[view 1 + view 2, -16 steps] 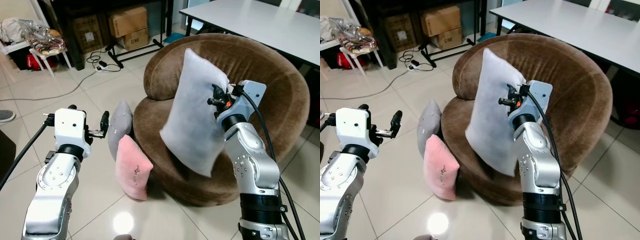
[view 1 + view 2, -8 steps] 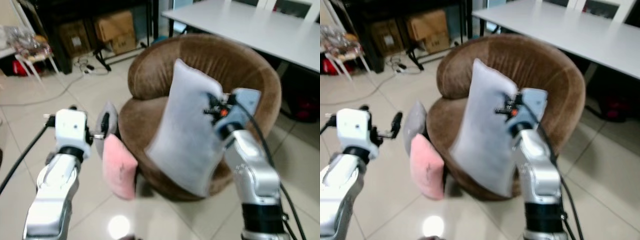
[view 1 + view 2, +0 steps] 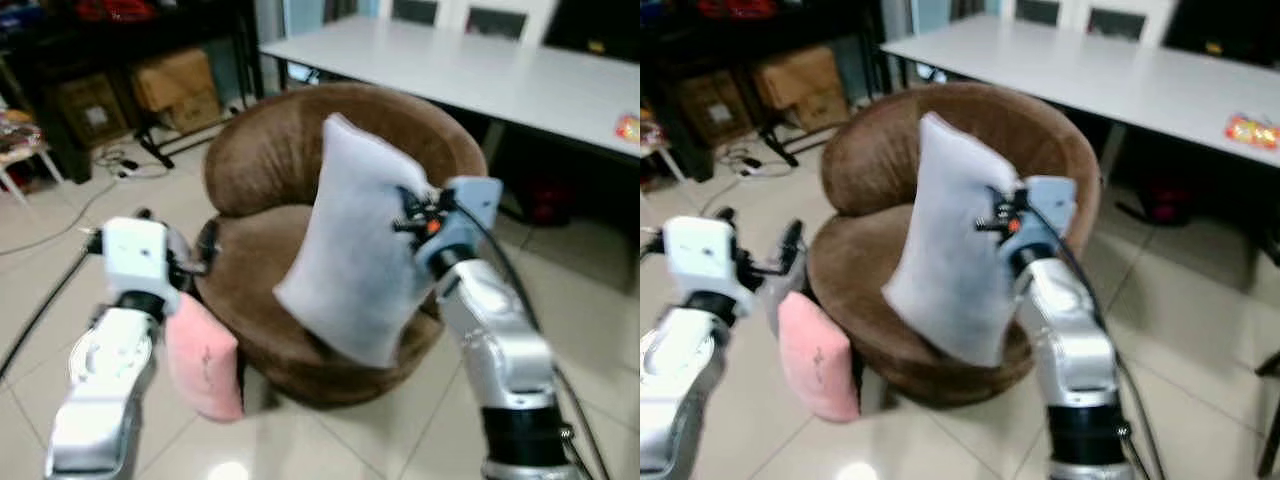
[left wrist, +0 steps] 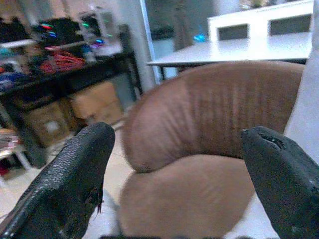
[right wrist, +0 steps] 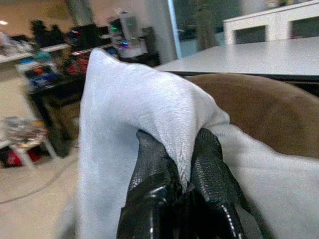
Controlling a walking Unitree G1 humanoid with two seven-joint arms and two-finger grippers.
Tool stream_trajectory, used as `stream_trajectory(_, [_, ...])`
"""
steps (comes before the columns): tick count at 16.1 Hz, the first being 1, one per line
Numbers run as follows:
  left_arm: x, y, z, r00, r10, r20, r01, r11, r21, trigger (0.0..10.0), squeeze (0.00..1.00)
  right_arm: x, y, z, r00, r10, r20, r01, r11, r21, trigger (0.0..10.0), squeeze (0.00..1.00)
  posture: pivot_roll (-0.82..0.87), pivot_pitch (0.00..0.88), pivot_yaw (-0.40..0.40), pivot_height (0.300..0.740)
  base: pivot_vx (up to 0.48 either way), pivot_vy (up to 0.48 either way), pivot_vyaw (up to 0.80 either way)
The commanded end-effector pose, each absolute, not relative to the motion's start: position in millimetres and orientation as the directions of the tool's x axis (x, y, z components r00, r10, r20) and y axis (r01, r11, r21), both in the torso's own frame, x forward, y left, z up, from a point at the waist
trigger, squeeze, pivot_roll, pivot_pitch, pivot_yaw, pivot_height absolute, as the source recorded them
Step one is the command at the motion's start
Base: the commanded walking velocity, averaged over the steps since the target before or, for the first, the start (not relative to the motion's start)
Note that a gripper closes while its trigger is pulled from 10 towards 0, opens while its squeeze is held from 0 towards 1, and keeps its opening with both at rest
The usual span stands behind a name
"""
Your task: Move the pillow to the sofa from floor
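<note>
One fold of fabric is all I'm holding: the white pillow hangs over the brown sofa, pinched by my right gripper fingers, and could slip out and tumble off the seat edge. Left gripper fingers spread, idle. Since a second ago, the view has swung right; the pink pillow remains on the floor.

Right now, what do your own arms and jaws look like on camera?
Both arms are silver, jointed metal. The left arm ends in a white boxy wrist block, the right arm in a pale blue-grey one with an orange-red spot. Black cables run along each. The fingers are long, black and finely textured.
</note>
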State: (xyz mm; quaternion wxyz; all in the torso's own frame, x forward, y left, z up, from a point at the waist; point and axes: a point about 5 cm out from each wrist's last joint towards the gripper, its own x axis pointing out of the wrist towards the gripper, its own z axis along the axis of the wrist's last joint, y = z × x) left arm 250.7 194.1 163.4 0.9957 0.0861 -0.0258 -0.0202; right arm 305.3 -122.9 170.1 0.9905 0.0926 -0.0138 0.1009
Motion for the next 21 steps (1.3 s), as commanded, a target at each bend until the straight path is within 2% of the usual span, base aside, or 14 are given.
stream_trajectory(1, [250.1,200.7,165.1,0.998,-0.025,0.052,0.015,0.983,0.183,10.0,0.0,306.6,-111.9,187.5,0.961,0.241,0.132,-0.262,0.949,0.173,10.0,0.0,-0.03,0.0,0.027,0.74,0.307,0.0,0.0])
stream_trajectory(8, [248.7,201.5,165.5,0.998,-0.029,0.051,0.019,0.982,0.187,10.0,0.0,306.8,-99.0,192.2,0.929,0.337,0.15,-0.355,0.927,0.118,10.0,0.0,-0.02,0.0,0.024,0.74,0.309,0.0,0.0])
stream_trajectory(11, [247.6,200.4,165.3,0.998,-0.037,0.049,0.027,0.981,0.19,10.0,0.0,307.2,-95.6,193.6,0.925,0.348,0.154,-0.365,0.926,0.096,10.0,0.0,-0.02,0.0,0.023,0.74,0.312,0.0,0.8])
stream_trajectory(18, [246.8,198.3,164.4,0.998,-0.047,0.044,0.037,0.98,0.195,10.0,0.0,306.1,-87.8,195.6,0.897,0.41,0.165,-0.426,0.902,0.076,10.0,0.0,-0.02,0.0,0.023,0.74,0.313,0.0,0.0])
stream_trajectory(21, [246.1,198.4,164.5,0.998,-0.046,0.046,0.036,0.98,0.196,10.0,0.0,305.5,-87.1,196.4,0.893,0.416,0.173,-0.431,0.901,0.059,10.0,0.0,-0.01,0.0,0.016,0.74,0.315,0.0,0.69])
